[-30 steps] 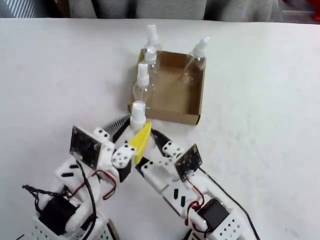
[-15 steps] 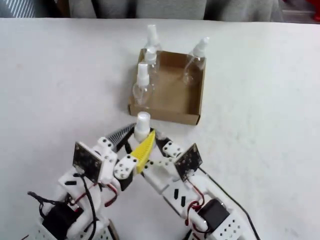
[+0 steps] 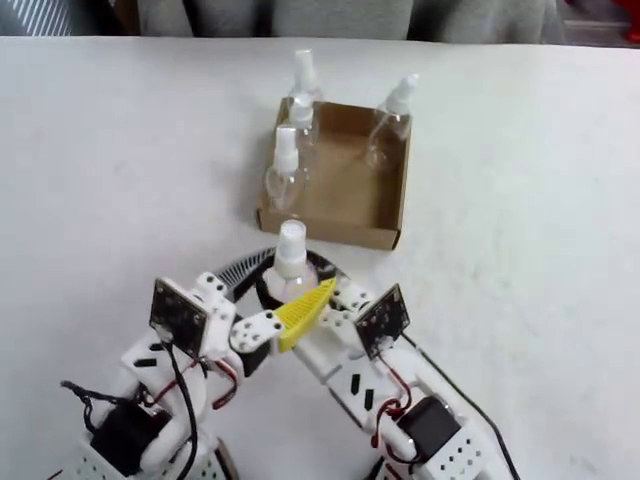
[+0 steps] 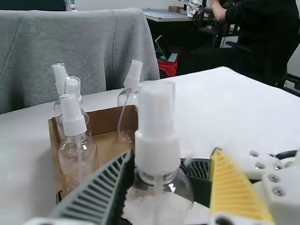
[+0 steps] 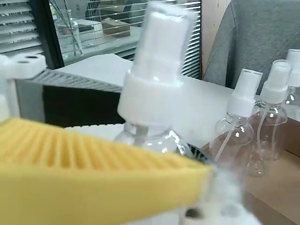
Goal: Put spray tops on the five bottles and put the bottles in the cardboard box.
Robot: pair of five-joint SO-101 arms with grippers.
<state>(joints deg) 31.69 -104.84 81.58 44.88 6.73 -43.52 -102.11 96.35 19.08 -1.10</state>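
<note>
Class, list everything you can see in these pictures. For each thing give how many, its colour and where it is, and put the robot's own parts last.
bottles: four, clear with white spray tops, at the cardboard box; three by its left wall in the high view, one at its far right corner.
front bottle: one, clear with a white spray top, in front of the box between the two grippers.
cardboard box: one, brown, mid table.
table: one, white, under everything.
cloth: one, grey, draped behind the table.
left gripper: one, white with grey and yellow jaws, spread either side of the front bottle.
right gripper: one, white, at the same bottle.
</note>
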